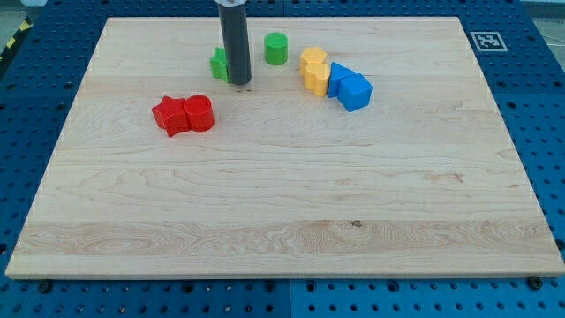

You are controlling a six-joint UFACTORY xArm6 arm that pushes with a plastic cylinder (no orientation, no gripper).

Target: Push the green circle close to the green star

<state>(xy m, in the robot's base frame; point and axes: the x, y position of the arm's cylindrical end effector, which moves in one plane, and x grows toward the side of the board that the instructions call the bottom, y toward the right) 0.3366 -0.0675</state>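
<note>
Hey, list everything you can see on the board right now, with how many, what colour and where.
green circle: one, green, near the view's top, right of the rod.
green star: one, green, near the view's top, partly hidden behind the rod, shape hard to make out.
yellow blocks: two, yellow, touching, right of the green circle; shapes unclear.
blue blocks: two, blue, touching, right against the yellow ones.
red blocks: two, red, touching, at the view's left, below the green star.
wooden board: one, light wood, fills most of the view.
blue pegboard: one, blue, around the board.
marker tag: one, black and white, at the board's top right corner.
my tip: one, dark rod, its end right beside the green star, left of the green circle.
</note>
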